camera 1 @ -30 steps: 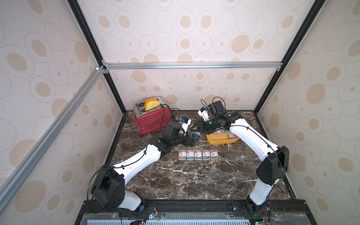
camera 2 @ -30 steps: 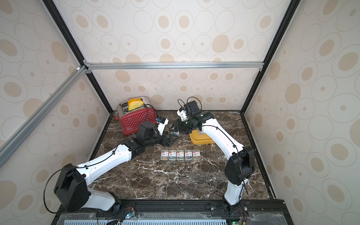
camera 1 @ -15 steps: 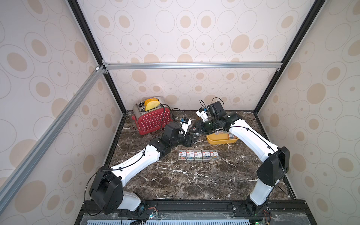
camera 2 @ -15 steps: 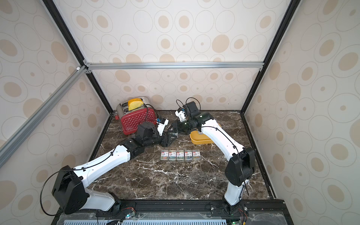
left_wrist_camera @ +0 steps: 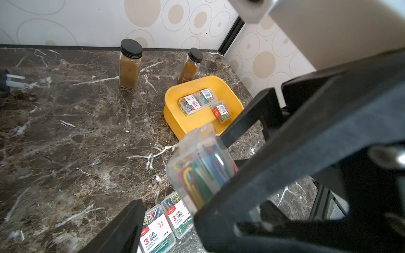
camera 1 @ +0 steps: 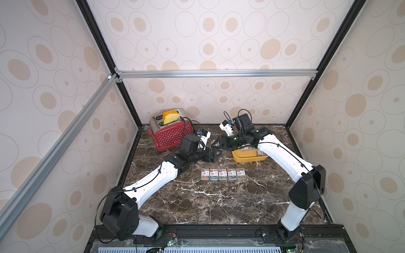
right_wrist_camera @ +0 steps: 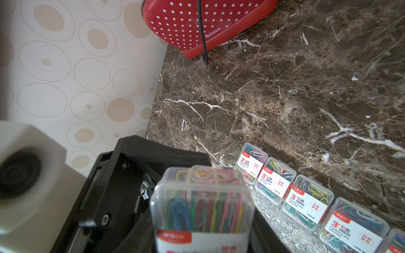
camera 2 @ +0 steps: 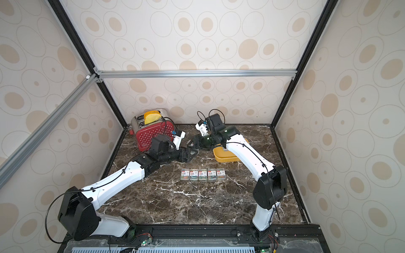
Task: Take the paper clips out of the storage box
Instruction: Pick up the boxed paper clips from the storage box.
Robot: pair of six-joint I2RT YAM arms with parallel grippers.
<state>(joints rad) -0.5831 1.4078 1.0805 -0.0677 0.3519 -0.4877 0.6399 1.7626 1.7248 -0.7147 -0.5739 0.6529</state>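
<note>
Edging from the tray (camera 1: 244, 158), the right claw (camera 1: 215, 144), clamped on a clip case (right_wrist_camera: 201, 203), has neared the gaping left claw (camera 1: 213, 154); five cases (camera 1: 223, 174) lie out beside them; three others (left_wrist_camera: 198, 101) remain inside.

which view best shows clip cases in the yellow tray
Left wrist view: three clip cases lie plainly in the yellow tray. In both top views the right arm covers most; right wrist view lacks it.

Right hand (camera 1: 216, 144) brought clip case (right_wrist_camera: 201, 197) nearer left hand (camera 1: 213, 154).
</note>
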